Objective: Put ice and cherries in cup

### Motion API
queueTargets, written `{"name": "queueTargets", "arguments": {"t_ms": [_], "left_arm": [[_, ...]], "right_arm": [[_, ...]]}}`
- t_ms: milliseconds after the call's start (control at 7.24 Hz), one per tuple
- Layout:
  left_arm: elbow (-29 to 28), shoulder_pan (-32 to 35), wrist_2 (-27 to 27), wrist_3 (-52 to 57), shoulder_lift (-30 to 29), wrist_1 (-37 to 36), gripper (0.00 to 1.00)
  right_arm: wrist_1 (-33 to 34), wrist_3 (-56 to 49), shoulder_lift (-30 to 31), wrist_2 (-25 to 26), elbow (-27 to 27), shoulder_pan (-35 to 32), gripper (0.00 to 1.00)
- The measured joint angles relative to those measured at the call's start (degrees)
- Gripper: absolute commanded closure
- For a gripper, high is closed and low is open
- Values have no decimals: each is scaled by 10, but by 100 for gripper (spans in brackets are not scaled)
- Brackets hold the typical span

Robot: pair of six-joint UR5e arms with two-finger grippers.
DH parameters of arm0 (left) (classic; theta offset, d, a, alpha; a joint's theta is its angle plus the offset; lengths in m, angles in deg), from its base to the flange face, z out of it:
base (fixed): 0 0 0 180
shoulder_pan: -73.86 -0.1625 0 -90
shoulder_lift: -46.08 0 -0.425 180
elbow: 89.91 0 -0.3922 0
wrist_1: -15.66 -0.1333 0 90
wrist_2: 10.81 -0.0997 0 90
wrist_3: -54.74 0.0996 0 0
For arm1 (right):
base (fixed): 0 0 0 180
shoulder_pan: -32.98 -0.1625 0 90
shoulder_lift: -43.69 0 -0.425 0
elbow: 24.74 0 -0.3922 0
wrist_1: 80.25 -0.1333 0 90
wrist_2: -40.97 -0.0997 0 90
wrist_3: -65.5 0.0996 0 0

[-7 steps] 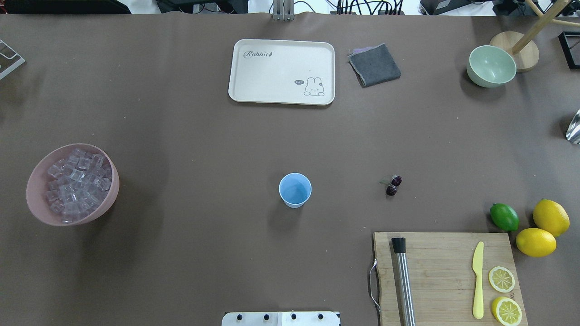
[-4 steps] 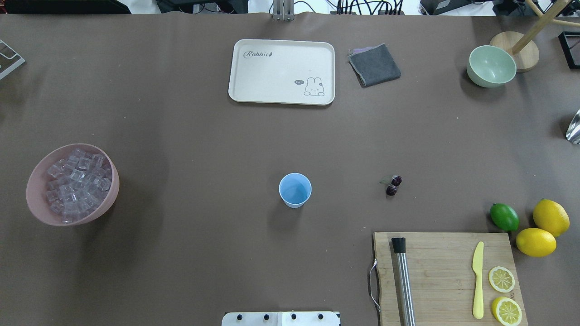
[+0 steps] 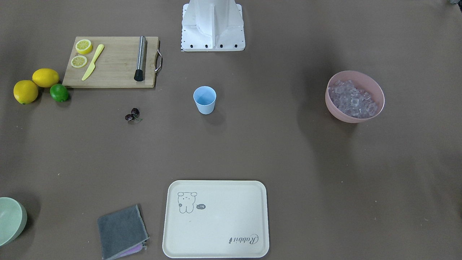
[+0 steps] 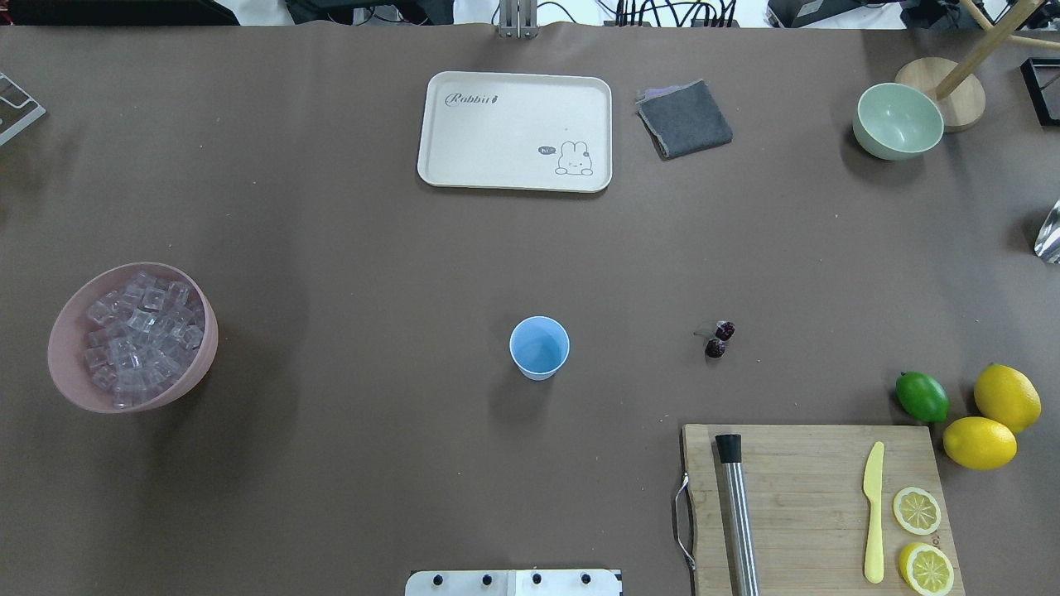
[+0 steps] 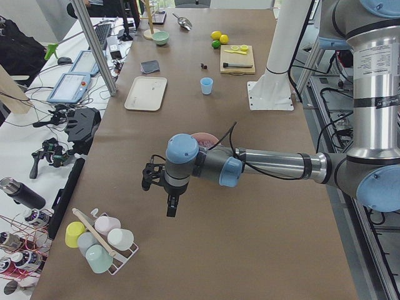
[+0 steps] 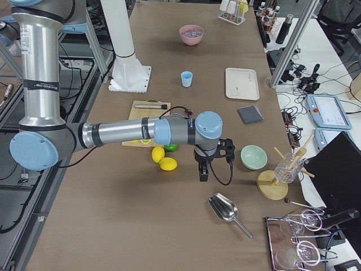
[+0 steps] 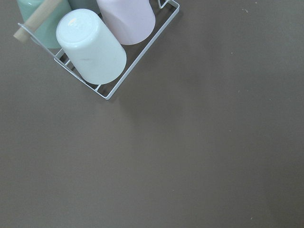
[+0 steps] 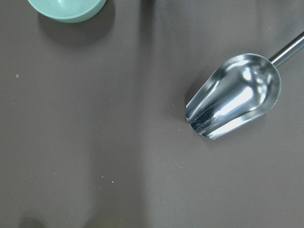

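The light-blue cup (image 4: 539,348) stands upright and empty mid-table, also in the front-facing view (image 3: 204,100). The cherries (image 4: 718,338) lie on the table to its right. The ice (image 4: 141,335) fills a pink bowl (image 4: 201,370) at the far left. Neither gripper shows in the overhead or front-facing views. My left gripper (image 5: 171,209) hangs over the table's left end, past the pink bowl, far from the cup. My right gripper (image 6: 203,175) hangs over the right end near a metal scoop (image 8: 232,97). I cannot tell whether either is open or shut.
A cream tray (image 4: 513,131), a grey cloth (image 4: 685,118) and a pale green bowl (image 4: 898,121) sit at the back. A cutting board (image 4: 816,505) with muddler, knife and lemon slices lies front right, beside a lime (image 4: 922,396) and two lemons. A wire rack with cups (image 7: 92,47) lies under the left wrist.
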Motion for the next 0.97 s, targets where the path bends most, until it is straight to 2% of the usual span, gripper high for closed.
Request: {"name": "queueTargets", "arguments": {"t_ms": [966], "left_arm": [[-22,-2,16,-7,-8,43,2]], "right_arm": [[0,0,1,-2,0,0,0]]}}
